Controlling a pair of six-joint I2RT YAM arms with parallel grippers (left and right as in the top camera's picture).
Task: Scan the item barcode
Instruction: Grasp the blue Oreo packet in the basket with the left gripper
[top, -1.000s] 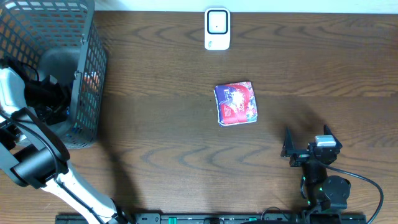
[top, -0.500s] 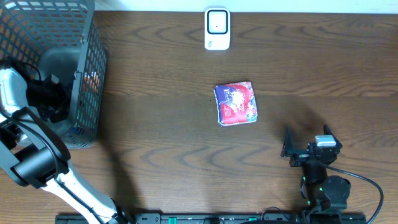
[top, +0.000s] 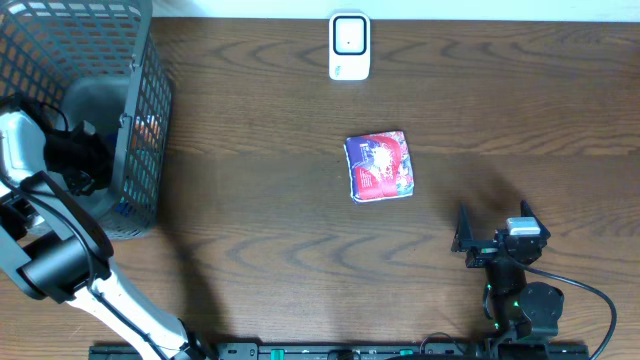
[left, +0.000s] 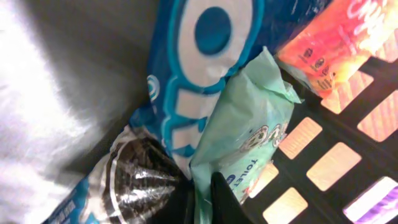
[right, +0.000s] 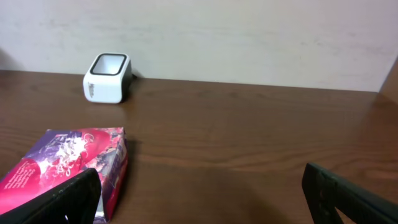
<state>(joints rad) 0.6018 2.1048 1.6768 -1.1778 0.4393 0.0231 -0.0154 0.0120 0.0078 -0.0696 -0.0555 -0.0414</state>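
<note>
Down inside the grey mesh basket (top: 140, 120), the left gripper (left: 202, 200) is clamped on a thin corner of the mint-green plastic packet (left: 249, 124); that slick wrap could slip free, or snag the blue cookie pack (left: 205, 56) just ahead.

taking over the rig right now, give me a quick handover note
Left gripper: shut inside the grey basket, apparently pinching the edge of the mint-green packet among other snack packs.
Right gripper: open, empty, low over the table's near right.
Red box lies mid-table; white scanner stands at the far edge.
Done: packet gripped.
Left: lift it out, show its barcode to the scanner.
</note>
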